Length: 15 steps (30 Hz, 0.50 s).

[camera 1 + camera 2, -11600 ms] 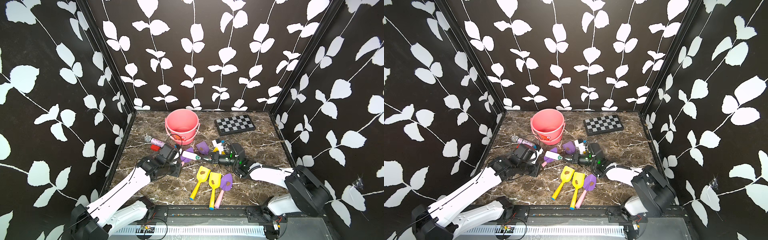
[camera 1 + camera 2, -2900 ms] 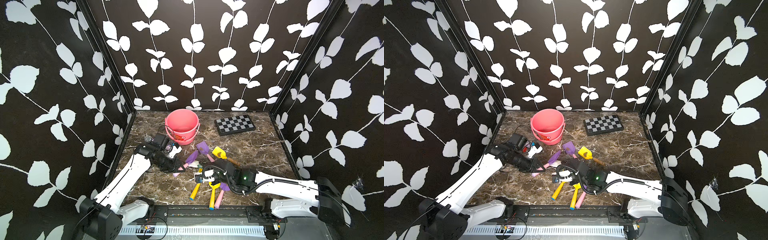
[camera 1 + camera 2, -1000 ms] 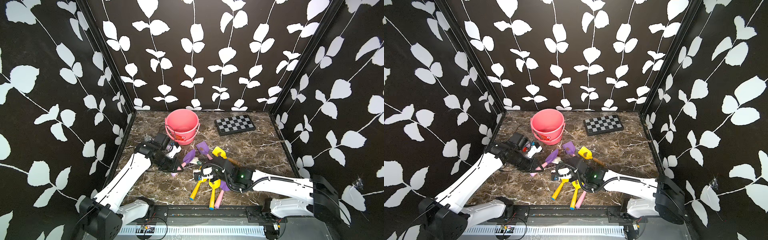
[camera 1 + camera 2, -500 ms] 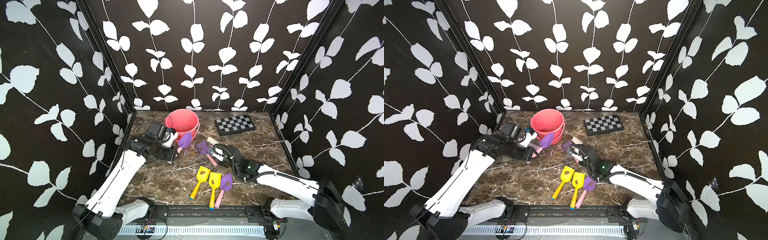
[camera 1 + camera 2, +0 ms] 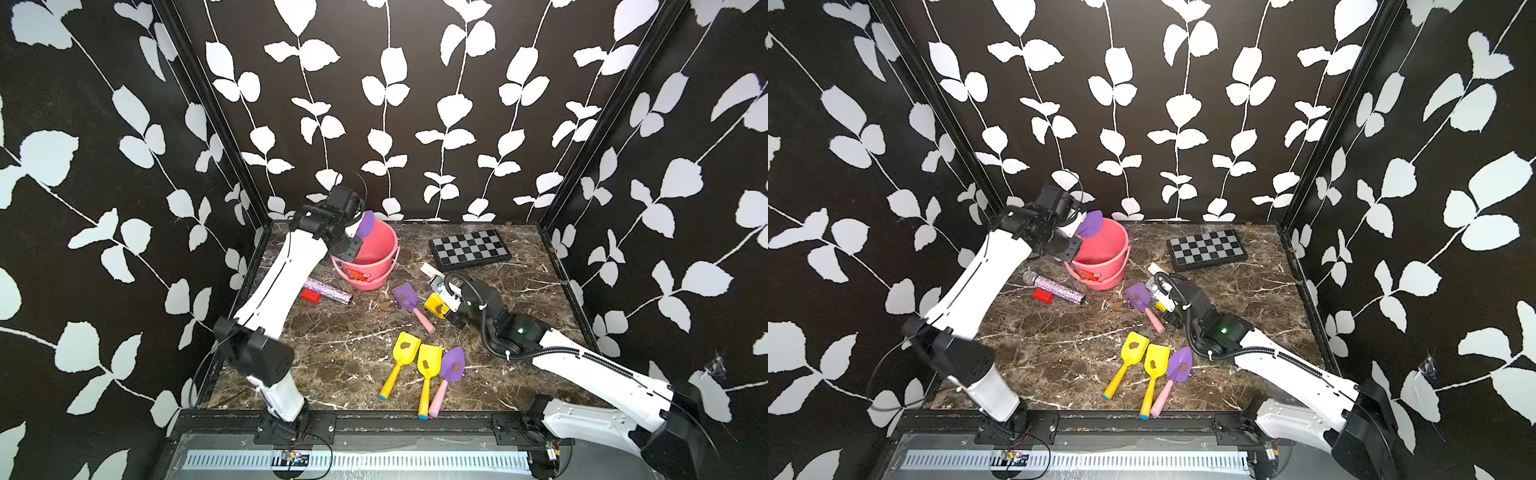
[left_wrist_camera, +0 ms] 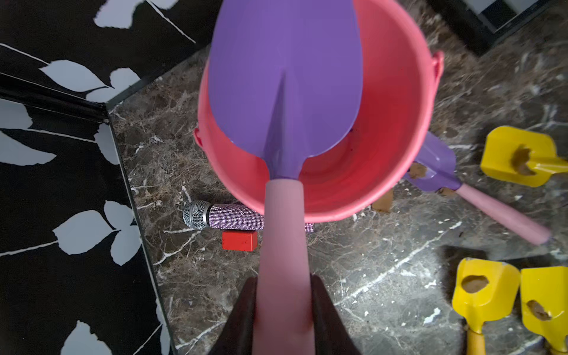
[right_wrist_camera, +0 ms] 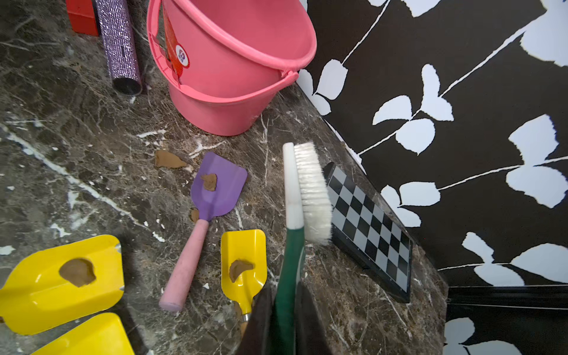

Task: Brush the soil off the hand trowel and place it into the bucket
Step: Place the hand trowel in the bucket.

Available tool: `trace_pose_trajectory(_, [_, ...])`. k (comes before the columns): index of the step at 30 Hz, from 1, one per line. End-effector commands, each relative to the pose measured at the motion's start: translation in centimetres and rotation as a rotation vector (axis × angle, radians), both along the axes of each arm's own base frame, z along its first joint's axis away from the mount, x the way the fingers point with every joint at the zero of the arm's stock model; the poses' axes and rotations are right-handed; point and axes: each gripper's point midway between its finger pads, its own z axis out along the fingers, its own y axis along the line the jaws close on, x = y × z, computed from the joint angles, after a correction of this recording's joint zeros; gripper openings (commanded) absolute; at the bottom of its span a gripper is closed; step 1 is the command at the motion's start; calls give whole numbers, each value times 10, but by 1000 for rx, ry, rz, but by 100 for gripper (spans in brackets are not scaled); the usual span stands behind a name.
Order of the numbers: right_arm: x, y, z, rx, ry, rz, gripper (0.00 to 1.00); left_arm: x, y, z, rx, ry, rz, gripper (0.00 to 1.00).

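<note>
- We see both top views bright and evenly lit, with only soft shadows on the marble table (image 5: 332,345) under the arms.
- The wall corners (image 5: 242,178) bow slightly toward the frame edges.
- Just ahead of the left gripper (image 6: 282,279), the purple trowel (image 6: 285,76) looks soft, too close for focus.
- On the right gripper (image 7: 284,287), the fingers (image 7: 258,322) are dark and blurred; the brush (image 7: 310,190) ahead of them is sharp, and the yellow trowels (image 7: 61,276) beside it are glossy.

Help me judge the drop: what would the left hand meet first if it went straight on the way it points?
The bucket. The left hand, shut on the trowel, aims into its mouth; the trowel would likely touch the inner wall first, though depth is unclear.
</note>
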Motion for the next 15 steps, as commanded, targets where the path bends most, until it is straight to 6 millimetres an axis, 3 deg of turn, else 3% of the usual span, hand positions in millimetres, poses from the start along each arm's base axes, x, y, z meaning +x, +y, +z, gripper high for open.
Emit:
trace_pose_trajectory(1, [-2, -2, 20, 85, -2, -22, 0, 6, 3, -3, 102, 54, -62, 0])
trace_pose_trajectory(7, [-5, -9, 16, 101, 4, -49, 0, 29, -1, -29, 195, 135, -104, 0])
trace_pose_trajectory(15, [-2, -5, 3, 86, 32, -56, 0, 40, 1, -58, 275, 209, -110, 3])
